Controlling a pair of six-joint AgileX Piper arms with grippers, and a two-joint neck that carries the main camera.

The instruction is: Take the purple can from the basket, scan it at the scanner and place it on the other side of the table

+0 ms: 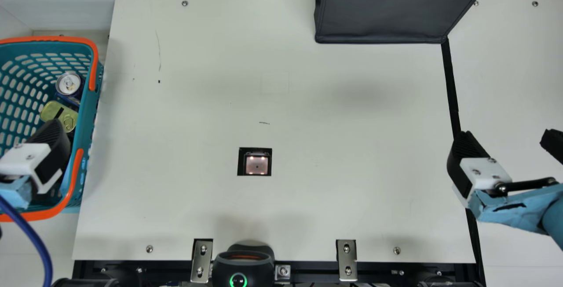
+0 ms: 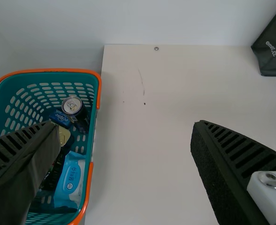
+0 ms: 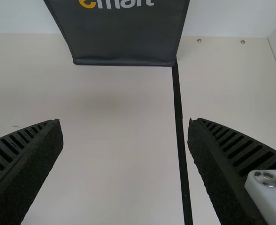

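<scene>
Nearest, at the edge of the cream surface [image 1: 334, 199], sits a black device [image 1: 243, 263] with a green light ring. Beyond it the scanner [image 1: 256, 162], lit, is set into the surface. To the left, my left claw [image 1: 49, 142] hangs over the near part of the teal basket [image 1: 84, 142], fingers apart; a light-blue packet [image 2: 71, 180] lies in there. To the right, my right claw [image 1: 506, 136] is held by the black strip [image 1: 449, 76], fingers apart too. Farther into the basket comes a yellow-green tin [image 1: 59, 115], then the purple can [image 1: 69, 84], silver top showing, by the right wall. Farthest, right of the middle, is a dark bag [image 1: 387, 16].
</scene>
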